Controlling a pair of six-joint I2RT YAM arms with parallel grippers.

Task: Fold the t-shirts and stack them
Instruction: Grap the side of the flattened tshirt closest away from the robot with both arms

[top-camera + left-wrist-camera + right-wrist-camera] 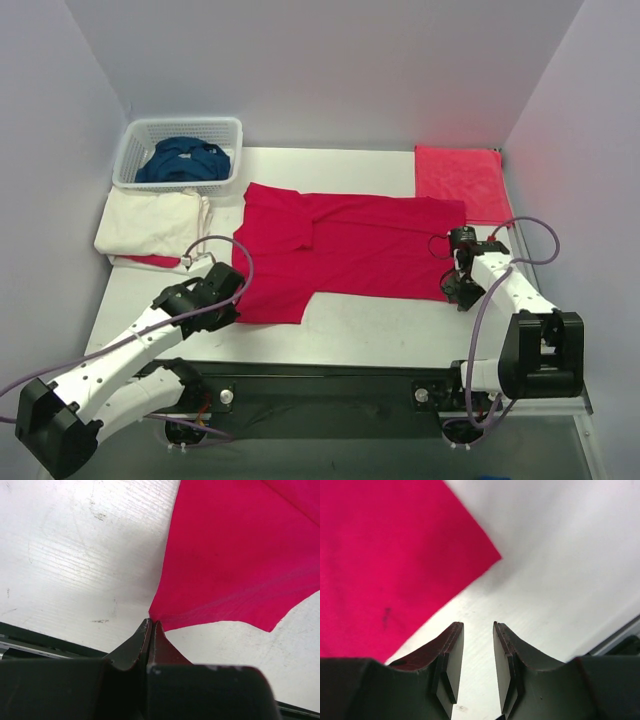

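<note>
T-shirts in three colours, taken from the left. Cream t-shirt folded into a thick pad at the left edge of the table, with a sliver of red cloth showing under its near edge (a separate piece or not, cannot tell). Just behind it, a white lattice basket in the far left corner, the blue t-shirt bunched inside.

Next, the left gripper, down low at the near left corner of the red t-shirt. Jaws pressed fully together, a bit of the cloth's edge pinched between the fingertips. Fabric fanning out from that pinch, up and to the right in the left wrist view, bare table on either side.

Red t-shirt itself spread flat across the middle of the table, lying sideways. One part turned over on itself at the far left, the near left part reaching toward the table's front edge.

Further right, the right gripper at the shirt's near right corner. Jaws partly apart, nothing between them but bare table. Corner of red cloth beyond the fingertips and passing behind the left finger in the right wrist view. Touching the cloth or not, cannot tell.

Last, a pink-red folded cloth lying flat in the far right corner, its near edge just beside the red t-shirt's far right end.
</note>
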